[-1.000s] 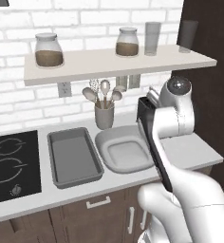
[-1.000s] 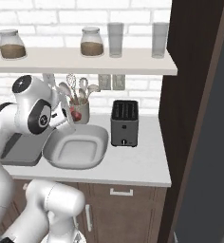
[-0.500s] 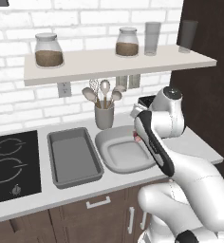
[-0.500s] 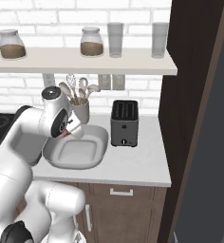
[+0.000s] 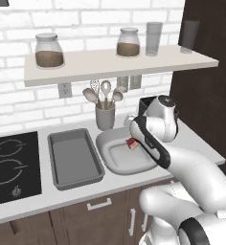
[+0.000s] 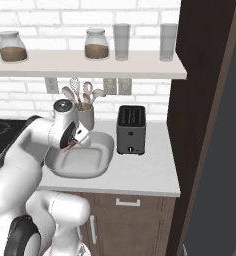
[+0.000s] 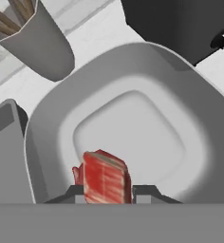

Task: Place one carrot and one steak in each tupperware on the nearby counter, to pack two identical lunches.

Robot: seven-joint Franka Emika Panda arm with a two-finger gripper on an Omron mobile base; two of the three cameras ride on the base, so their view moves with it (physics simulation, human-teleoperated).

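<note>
steak [image 7: 106,177]: flat red slab with pale marbling, up on edge, hanging above the lighter rounded tupperware [image 7: 190,118] near one side of its floor. that basin is shallow, pale grey. darker rectangular tupperware [image 5: 75,158] sits just beside it on the light counter [image 5: 191,139], long side toward the basin.

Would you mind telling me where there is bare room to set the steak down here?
The oval basin under the gripper is bare inside, as is the rectangular tray beside it. Crowded: the back edge, where the utensil cup and toaster flank the basin.
</note>
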